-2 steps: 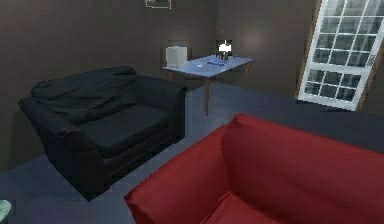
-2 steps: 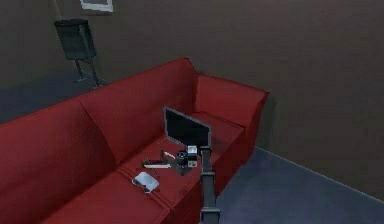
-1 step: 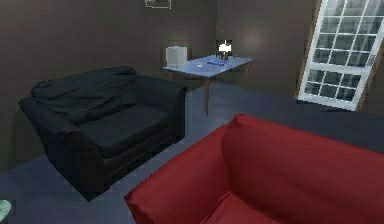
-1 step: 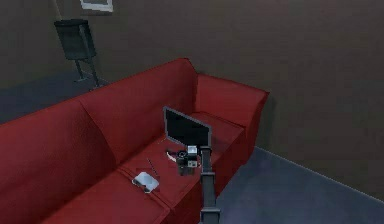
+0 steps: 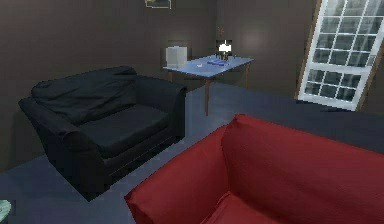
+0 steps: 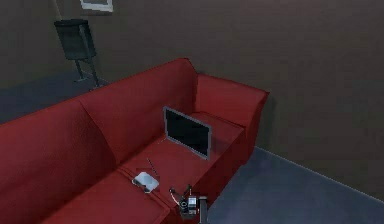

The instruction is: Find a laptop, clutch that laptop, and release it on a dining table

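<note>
An open laptop (image 6: 188,132) with a dark screen and pale rim stands on the seat of a red sofa (image 6: 110,125), near its right armrest. My gripper (image 6: 173,193) shows at the arm side view's bottom edge, low over the sofa's front cushion, below the laptop. A small white thing (image 6: 146,181) lies on the cushion just left of the gripper. The gripper holds nothing. In the forward view a blue-topped table (image 5: 228,68) stands by the far wall, with a white box (image 5: 177,55) and a small dark object (image 5: 225,47) on it.
A black armchair (image 5: 100,120) sits at the forward view's left, and the red sofa (image 5: 290,170) fills its lower right. A white paned door (image 5: 345,50) is at the far right. A dark stand (image 6: 78,45) is beyond the sofa's back. Grey floor lies right of the sofa.
</note>
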You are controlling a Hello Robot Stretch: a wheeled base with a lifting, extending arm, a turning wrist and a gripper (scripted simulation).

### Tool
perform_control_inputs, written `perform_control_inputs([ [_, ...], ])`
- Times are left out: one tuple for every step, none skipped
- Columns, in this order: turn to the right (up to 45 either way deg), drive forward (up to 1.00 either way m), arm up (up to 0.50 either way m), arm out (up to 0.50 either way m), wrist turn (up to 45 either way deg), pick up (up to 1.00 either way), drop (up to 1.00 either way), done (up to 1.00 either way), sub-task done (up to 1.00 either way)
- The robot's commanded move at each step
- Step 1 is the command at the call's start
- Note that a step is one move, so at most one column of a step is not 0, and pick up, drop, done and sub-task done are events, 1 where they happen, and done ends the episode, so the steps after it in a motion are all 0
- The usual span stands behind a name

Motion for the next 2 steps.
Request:
perform_control_inputs([
  [0.0, 0.0, 0.0, 0.0, 0.0, 1.0, 0.0, 0.0, 0.0],
  [0.0, 0.0, 0.1, 0.0, 0.0, 0.0, 0.0, 0.0, 0.0],
])
